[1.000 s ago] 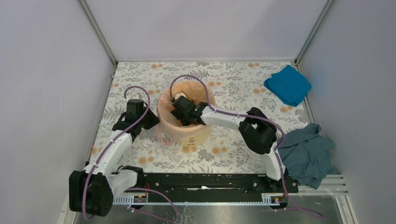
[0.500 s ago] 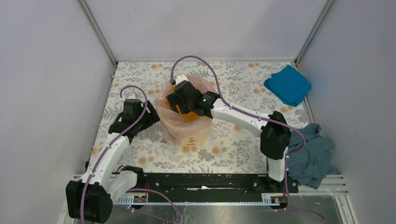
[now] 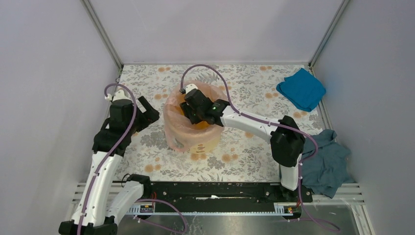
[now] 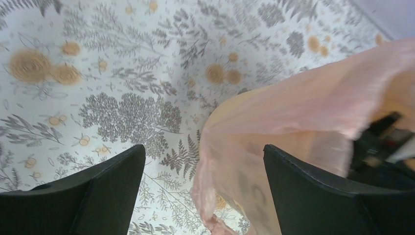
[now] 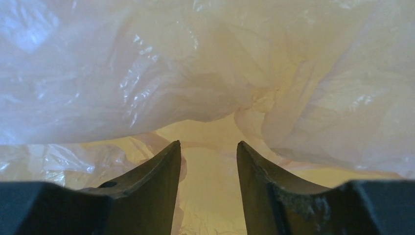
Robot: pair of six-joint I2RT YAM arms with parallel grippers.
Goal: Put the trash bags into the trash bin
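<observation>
Worryingly, the right claw [image 5: 209,145], half-parted and empty, may snag the trash bag [image 5: 147,73] just ahead, dragging film from the trash bin [image 3: 208,142]; the left claw [image 4: 203,149] gapes, released.

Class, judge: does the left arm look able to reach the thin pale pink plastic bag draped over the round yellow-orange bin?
Probably yes: the left pincer is open, close beside the pink plastic bag on the yellow-orange bin, with only floral tabletop between.

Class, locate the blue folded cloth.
In the top view, the blue cloth lies at the far right corner, beyond the teal cloth, right of the trash bin.
</observation>
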